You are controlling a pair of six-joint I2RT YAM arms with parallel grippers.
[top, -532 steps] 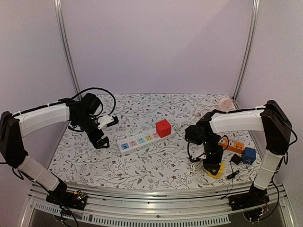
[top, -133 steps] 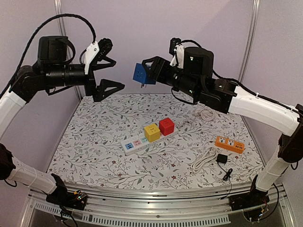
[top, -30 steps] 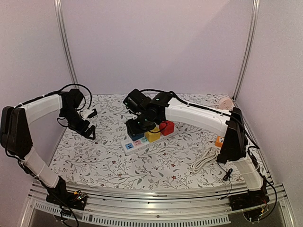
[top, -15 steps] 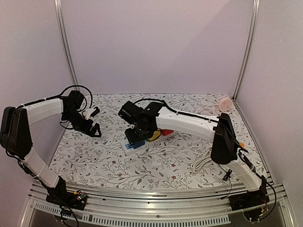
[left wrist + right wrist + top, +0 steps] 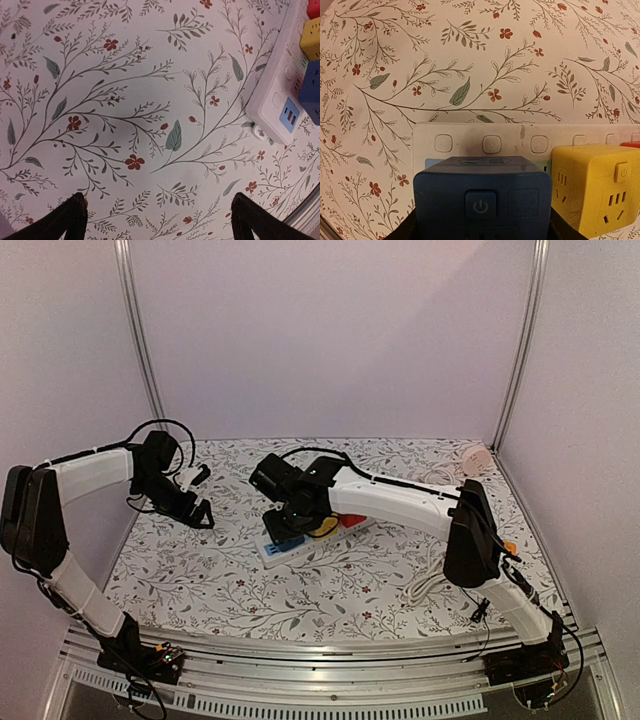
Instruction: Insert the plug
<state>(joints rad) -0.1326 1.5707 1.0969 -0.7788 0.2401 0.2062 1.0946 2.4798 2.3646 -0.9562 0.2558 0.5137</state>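
Observation:
A white power strip [image 5: 268, 551] lies mid-table with a yellow cube plug [image 5: 322, 529] and a red cube plug [image 5: 351, 519] seated in it. My right gripper [image 5: 289, 523] is shut on a blue cube plug [image 5: 291, 539] and holds it down on the strip, just left of the yellow one. In the right wrist view the blue plug [image 5: 482, 200] fills the space between my fingers, with the strip [image 5: 490, 141] beyond it and the yellow cube [image 5: 592, 195] beside it. My left gripper [image 5: 203, 498] is open and empty over bare cloth left of the strip [image 5: 274, 116].
A white coiled cable [image 5: 428, 584] and a black adapter [image 5: 481, 609] lie at the front right. An orange strip [image 5: 511, 548] peeks out behind the right arm. A pink object [image 5: 478, 457] sits at the back right corner. Walls enclose three sides.
My right gripper has lowered the blue plug down onto the strip beside the yellow cube. My left gripper has shifted slightly right and stays open.

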